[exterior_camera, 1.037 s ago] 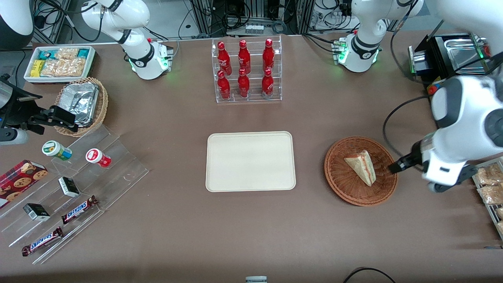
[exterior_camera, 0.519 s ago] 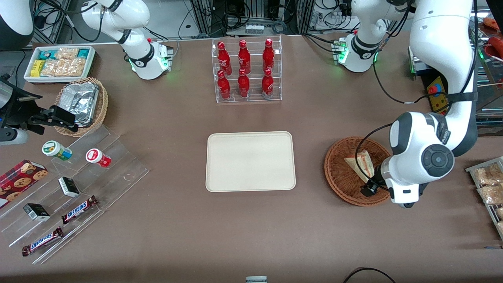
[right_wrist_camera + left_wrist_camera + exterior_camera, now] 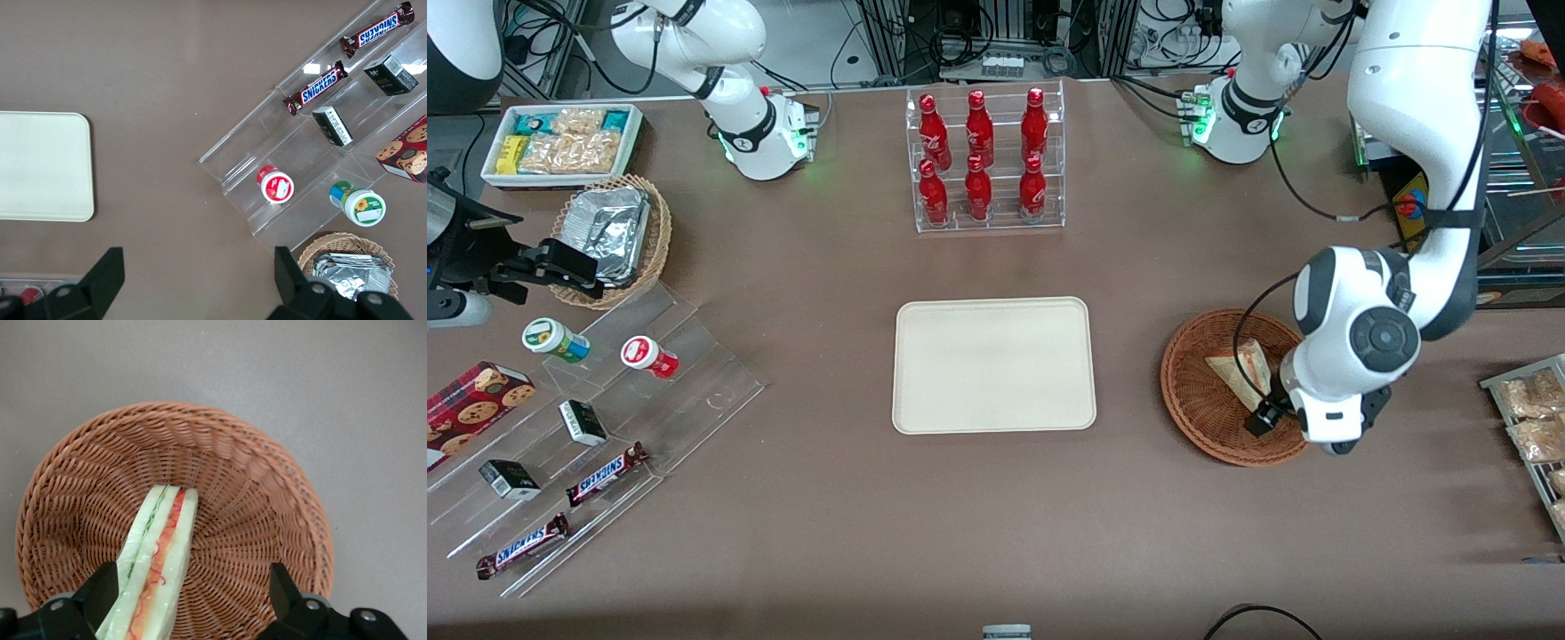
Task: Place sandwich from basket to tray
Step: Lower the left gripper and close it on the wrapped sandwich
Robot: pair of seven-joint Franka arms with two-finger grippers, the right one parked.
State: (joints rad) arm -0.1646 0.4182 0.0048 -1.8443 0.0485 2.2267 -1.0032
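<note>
Gripper (image 3: pixel 193 600) spread wide over sandwich (image 3: pixel 157 567) in basket (image 3: pixel 267 493), wrist view only

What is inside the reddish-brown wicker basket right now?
Only the sandwich lies in the basket, filling edge up. The gripper hangs open above it, one finger beside the sandwich. From the front, the arm covers the sandwich's lower end.
</note>
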